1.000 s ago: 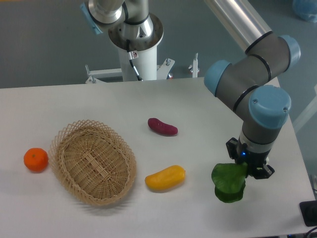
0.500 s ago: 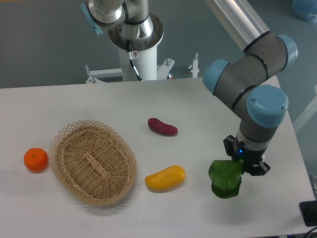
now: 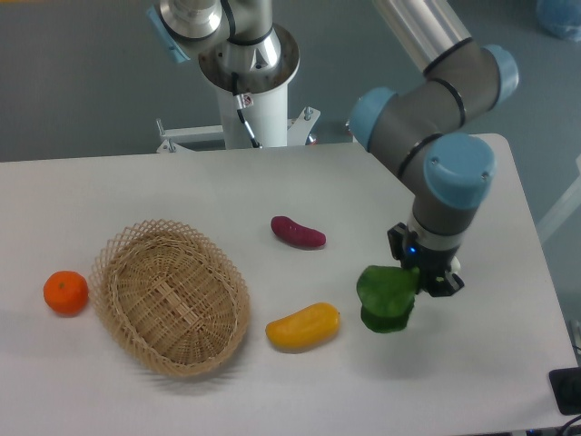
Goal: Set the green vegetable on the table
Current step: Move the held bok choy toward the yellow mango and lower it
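Note:
The green vegetable (image 3: 385, 297) is a dark green leafy piece at the right of the white table (image 3: 272, 195), just right of the yellow vegetable. My gripper (image 3: 421, 276) is shut on its right end and holds it well above the tabletop. The fingers are mostly hidden behind the wrist and the leaves.
A yellow oblong vegetable (image 3: 303, 326) lies just left of the green one. A purple vegetable (image 3: 298, 232) lies further back. A woven basket (image 3: 171, 296) stands at the left, with an orange (image 3: 66, 292) beside it. The table's right edge (image 3: 543, 272) is near the arm.
The gripper has carried the green vegetable to the left and a little farther back, closer to the yellow vegetable. Nothing else moved.

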